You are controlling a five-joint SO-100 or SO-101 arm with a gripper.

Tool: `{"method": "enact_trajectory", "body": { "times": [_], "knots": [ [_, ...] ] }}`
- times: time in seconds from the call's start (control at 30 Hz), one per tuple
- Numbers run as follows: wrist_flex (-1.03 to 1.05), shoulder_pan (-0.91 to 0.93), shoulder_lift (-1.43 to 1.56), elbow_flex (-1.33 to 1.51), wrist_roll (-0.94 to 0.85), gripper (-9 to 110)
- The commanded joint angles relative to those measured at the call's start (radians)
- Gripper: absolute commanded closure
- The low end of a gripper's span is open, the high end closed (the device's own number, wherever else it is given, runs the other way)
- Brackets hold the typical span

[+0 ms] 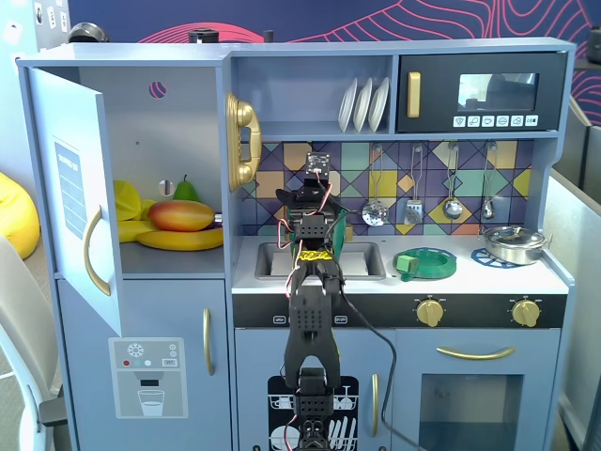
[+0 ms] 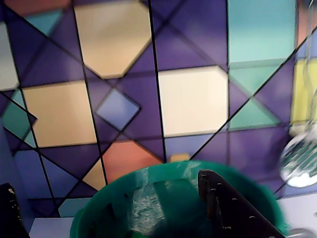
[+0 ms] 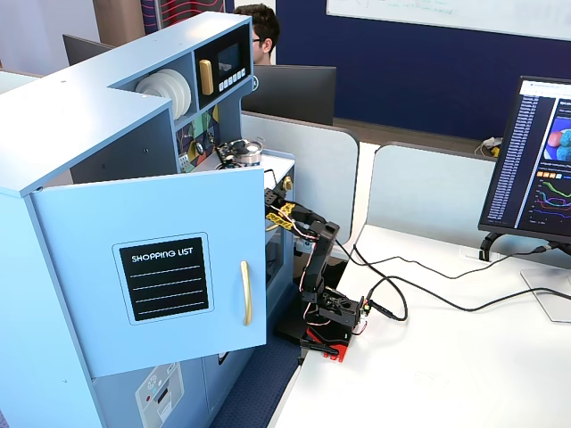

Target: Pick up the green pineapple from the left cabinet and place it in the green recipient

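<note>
Purple, cream and teal geometric tiles (image 2: 188, 99) of the toy kitchen's backsplash fill the wrist view. Below them the gripper (image 2: 119, 213) is spread wide: one black finger (image 2: 233, 208) rises at lower right and the tip of the other sits at the left edge, with the mouth of the green recipient (image 2: 99, 208) between them. Inside that dark-green pot lies a paler, bumpy green patch that looks like the green pineapple (image 2: 146, 208), though it is too blurred to be sure. It touches neither finger. A blurred metal skimmer (image 2: 299, 163) hangs at the right.

In a fixed view from the front, the arm (image 1: 315, 310) stands before the counter and reaches up over the sink (image 1: 362, 258), hiding the pot. The flat green ring dish (image 1: 424, 263) sits just right of the sink, and a steel pan (image 1: 514, 242) further right.

The left cabinet (image 1: 178, 122) is well apart to the left, its door (image 1: 70, 188) swung open. On its shelf lie a mango (image 1: 181, 215), bananas (image 1: 178, 240) and a pear (image 1: 186, 188) behind them.

In a fixed view from the side, the door's black "shopping list" label (image 3: 165, 278) and gold handle (image 3: 244, 292) face the camera, and the arm's base (image 3: 332, 314) sits on a white desk (image 3: 446, 374).
</note>
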Motion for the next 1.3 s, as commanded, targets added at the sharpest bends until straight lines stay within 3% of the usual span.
{"method": "enact_trajectory", "body": {
  "times": [0.0,0.67,0.9,1.13,1.27],
  "knots": [
    [-0.006,-0.02,0.258,0.138,-0.043,61],
    [0.534,0.023,1.15,1.074,-0.034,66],
    [0.749,0.018,1.33,1.339,0.055,69],
    [0.934,0.011,1.33,1.473,0.103,76],
    [1.054,0.015,1.33,1.519,0.029,80]
  ]
}}
